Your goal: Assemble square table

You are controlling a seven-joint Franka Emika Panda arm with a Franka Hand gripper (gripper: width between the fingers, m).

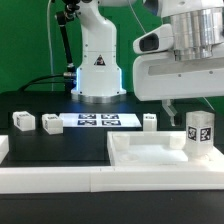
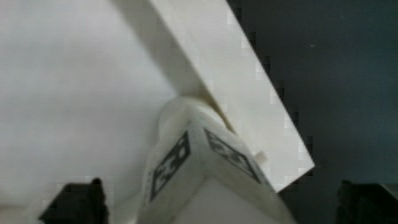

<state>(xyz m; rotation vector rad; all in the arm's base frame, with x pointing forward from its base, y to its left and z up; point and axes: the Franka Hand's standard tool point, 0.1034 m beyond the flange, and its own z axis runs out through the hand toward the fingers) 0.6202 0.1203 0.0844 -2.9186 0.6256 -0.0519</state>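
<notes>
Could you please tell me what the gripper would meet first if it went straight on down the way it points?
Probably the upright table leg: the wrist view shows it between the open jaws of the gripper, which would straddle it towards the square tabletop. Depth is unclear.

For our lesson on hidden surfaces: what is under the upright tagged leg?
The leg stands on the white square tabletop, near its corner at the exterior view's right. Its base covers the contact spot, so any hole or thread there cannot be seen.
</notes>
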